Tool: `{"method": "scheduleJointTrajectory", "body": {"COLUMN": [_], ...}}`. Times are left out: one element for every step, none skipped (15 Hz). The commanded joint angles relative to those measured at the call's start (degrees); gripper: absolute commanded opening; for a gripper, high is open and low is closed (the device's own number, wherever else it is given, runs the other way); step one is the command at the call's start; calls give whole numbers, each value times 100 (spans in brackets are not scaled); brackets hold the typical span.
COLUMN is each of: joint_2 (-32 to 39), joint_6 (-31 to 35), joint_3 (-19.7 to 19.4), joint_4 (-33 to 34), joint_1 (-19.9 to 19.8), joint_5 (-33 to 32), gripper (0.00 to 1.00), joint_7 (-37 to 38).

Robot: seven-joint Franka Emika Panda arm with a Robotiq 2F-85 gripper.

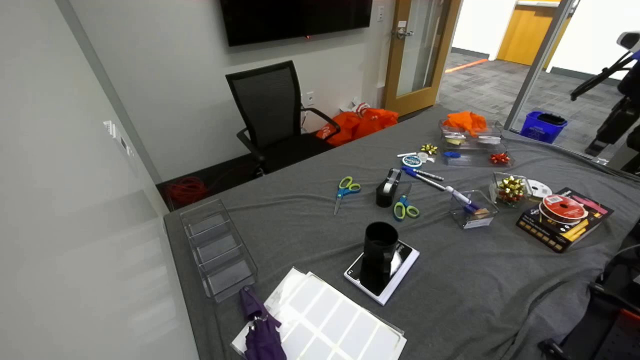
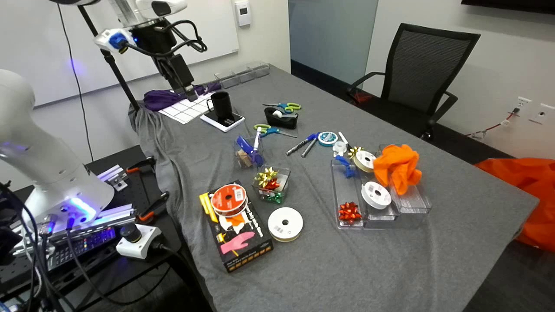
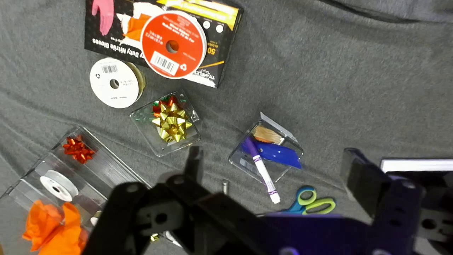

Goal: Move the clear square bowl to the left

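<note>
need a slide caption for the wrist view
Seen past open jaws: a clear bowl holding a marker, a second bowl with bows, and scissors.

Office, mesh chair (image 1: 270, 102), wall screen (image 1: 300, 20), whiteboard (image 2: 41, 52)

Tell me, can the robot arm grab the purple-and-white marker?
Probably yes: the gripper is open, and in the wrist view the marker shows within its opening with nothing on top. It likely must come down first.
</note>
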Motion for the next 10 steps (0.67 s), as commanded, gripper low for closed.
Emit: {"method": "scheduleJointTrajectory", "body": {"joint_2": [743, 908, 1136, 1315, 1563, 1771, 2005, 2228, 2437, 2640], "joint_6": [766, 964, 1263, 1498, 1831, 2095, 2424, 2646, 2821, 2921], "joint_3": [79, 74, 45, 53, 61, 79, 89, 96, 100, 75], "joint_4": [137, 176, 246, 289, 333, 375, 394, 452, 523, 598], "joint_1": [-233, -269, -313, -368, -454, -539, -647, -732, -811, -851], "joint_5": [-26, -23, -23, -32, -96, -161, -264, -326, -393, -393], "gripper": [100, 100, 100, 100, 100, 100, 100, 100, 100, 100], "joint_7": [489, 596, 669, 747, 829, 907, 986, 1055, 1121, 1141]}}
